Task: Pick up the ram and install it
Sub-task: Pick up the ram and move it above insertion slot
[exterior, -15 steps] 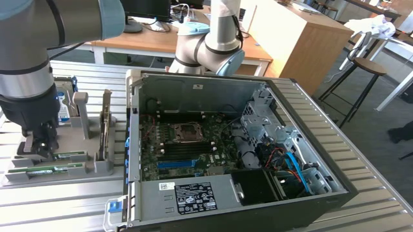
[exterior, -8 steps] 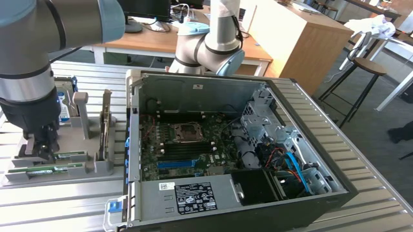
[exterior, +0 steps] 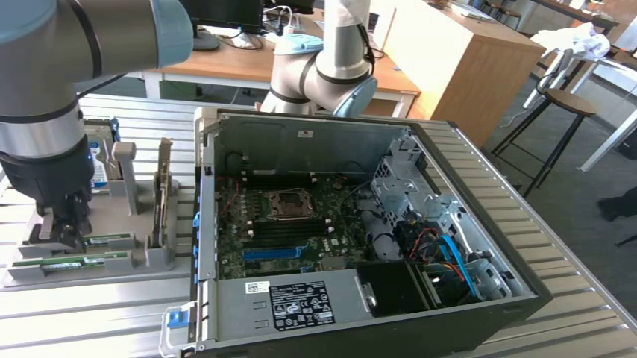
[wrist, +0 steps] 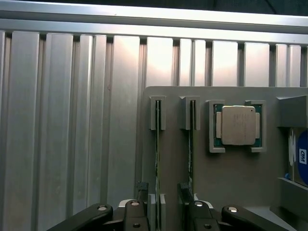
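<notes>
**Open end effector astride the ram in its holder**

*Exterior view.* The arm (exterior: 50, 89) stands at the exterior view's left and hides much of the grey moulded holder (exterior: 149, 257) beneath it. The end effector (exterior: 60, 237) hangs low over the holder, and its dark fingers cover the left end of the far slot. The ram (exterior: 74, 264), a thin green stick with a pale label, lies on edge in the near slot. A second stick (exterior: 104, 240) shows only its right part behind it. An upright expansion card (exterior: 163, 194) stands at the holder's right end, and a blue-labelled drive (exterior: 100, 168) is half hidden behind the arm. To the right lies the open computer case (exterior: 298, 138), with sheet-metal walls and a dark motherboard. Everything rests on the ribbed aluminium worktop (exterior: 89, 328).

*Wrist view.* The jaws stand apart. The ram, seen edge-on as a narrow line, runs between the black fingers (wrist: 183, 192), with a gap on either side. The second stick passes just beside one finger, on the side toward the processor (wrist: 238, 125), a square metal-capped chip in its own recess. Both sticks' near ends are cut off by the frame, as is the drive.
</notes>
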Controlling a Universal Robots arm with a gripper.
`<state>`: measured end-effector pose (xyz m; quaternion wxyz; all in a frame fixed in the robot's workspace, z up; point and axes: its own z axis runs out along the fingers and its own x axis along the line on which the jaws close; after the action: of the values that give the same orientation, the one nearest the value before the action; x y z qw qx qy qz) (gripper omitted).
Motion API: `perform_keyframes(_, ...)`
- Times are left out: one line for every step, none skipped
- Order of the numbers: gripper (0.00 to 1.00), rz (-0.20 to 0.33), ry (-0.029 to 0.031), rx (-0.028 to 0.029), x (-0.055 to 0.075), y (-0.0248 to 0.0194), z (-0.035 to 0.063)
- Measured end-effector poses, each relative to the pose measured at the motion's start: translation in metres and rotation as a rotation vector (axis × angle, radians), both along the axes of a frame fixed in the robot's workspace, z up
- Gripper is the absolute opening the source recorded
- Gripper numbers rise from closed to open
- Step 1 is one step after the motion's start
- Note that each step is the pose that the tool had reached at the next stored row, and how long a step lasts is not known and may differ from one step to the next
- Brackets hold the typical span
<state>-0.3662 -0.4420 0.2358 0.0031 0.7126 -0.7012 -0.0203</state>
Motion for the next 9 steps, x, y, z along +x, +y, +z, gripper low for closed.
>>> perform_keyframes(0.37,0.0,0.0,0.0,0.0,0.0,-0.0007)
perform_keyframes(0.37,0.0,0.0003,-0.0002,0.0,0.0,-0.0014)
perform_keyframes(0.37,0.0,0.0003,-0.0002,0.0,0.0,-0.0023)
perform_keyframes(0.37,0.0,0.0003,-0.0002,0.0,0.0,-0.0033)
perform_keyframes(0.37,0.0,0.0003,-0.0003,0.0,0.0,-0.0043)
perform_keyframes(0.37,0.0,0.0003,-0.0002,0.0,0.0,-0.0053)
perform_keyframes(0.37,0.0,0.0003,-0.0002,0.0,0.0,-0.0064)
perform_keyframes(0.37,0.0,0.0003,-0.0002,0.0,0.0,-0.0076)
perform_keyframes(0.37,0.0,0.0003,-0.0002,0.0,0.0,-0.0087)
